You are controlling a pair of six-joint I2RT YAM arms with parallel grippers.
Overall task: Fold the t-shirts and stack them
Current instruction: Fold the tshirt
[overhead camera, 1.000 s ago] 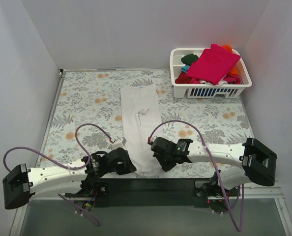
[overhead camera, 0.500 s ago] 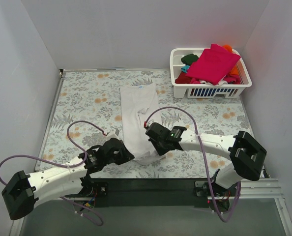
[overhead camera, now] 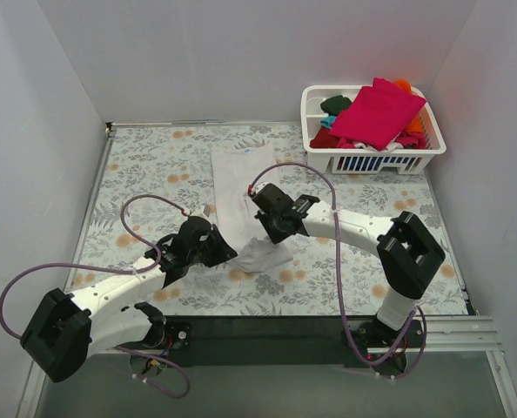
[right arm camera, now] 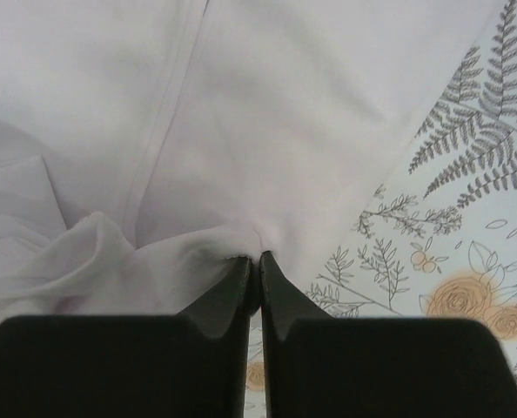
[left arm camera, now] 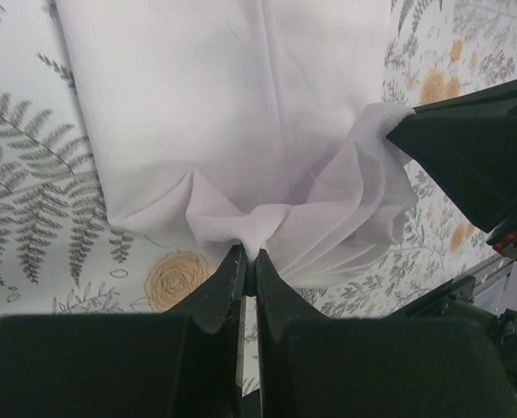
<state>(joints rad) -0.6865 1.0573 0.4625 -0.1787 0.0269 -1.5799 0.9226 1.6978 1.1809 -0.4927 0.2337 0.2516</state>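
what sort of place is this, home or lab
Probably a lab test cell: plain white walls box in a floral-patterned table, with a white slatted plastic basket of coloured t-shirts.

T-shirt (overhead camera: 239,185) on table (overhead camera: 150,165), basket (overhead camera: 318,160) back right

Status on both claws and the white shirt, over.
Left claw shut on white t-shirt, near edge; right claw shut on it too. Near end bunched between them, far end flat on table. Basket of other shirts far right, well apart.

white t-shirt (left arm camera: 241,113): thin matt cloth | basket (overhead camera: 315,122): glossy plastic
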